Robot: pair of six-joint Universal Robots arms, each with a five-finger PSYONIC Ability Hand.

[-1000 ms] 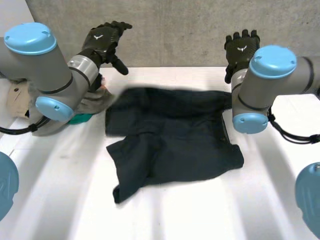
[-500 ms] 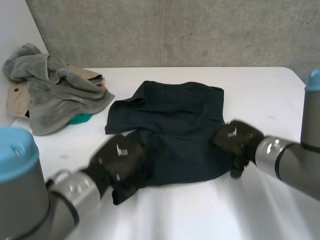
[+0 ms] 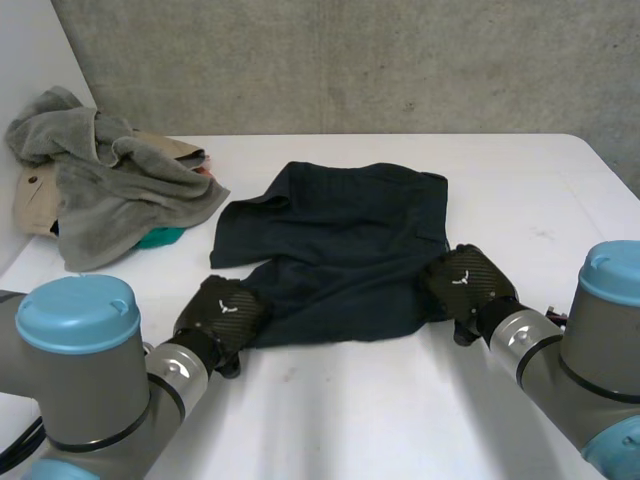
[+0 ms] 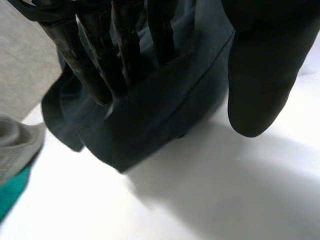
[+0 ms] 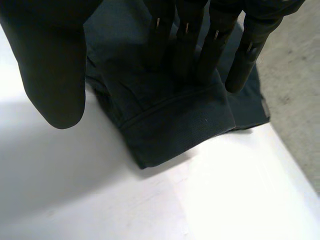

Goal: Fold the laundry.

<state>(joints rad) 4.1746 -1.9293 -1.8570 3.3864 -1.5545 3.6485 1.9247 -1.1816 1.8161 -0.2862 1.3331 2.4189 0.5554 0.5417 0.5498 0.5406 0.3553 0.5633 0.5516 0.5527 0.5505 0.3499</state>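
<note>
– White table up close. What sits on it nearest to us?
– The two black hands. The left hand is on the near left corner of the dark blue cloth. The right hand is on its near right corner.
– Do they grab it?
– They are starting to. From above you see just the backs of the hands. The left wrist view shows more: the fingers lie straight on top of the cloth's folded edge, and the thumb hangs apart over the bare table. The right wrist view is the same: straight fingers press on the hem, and the thumb is off to the side. Both hands are still open but closing.
– Where is the cloth?
– In the middle of the table, mostly flat, a bit rumpled.
– And farther back?
– At the far left is a pile: a grey towel on top, a green cloth peeking out under it, and a tan cloth beside it. Behind it all is a grey wall
</note>
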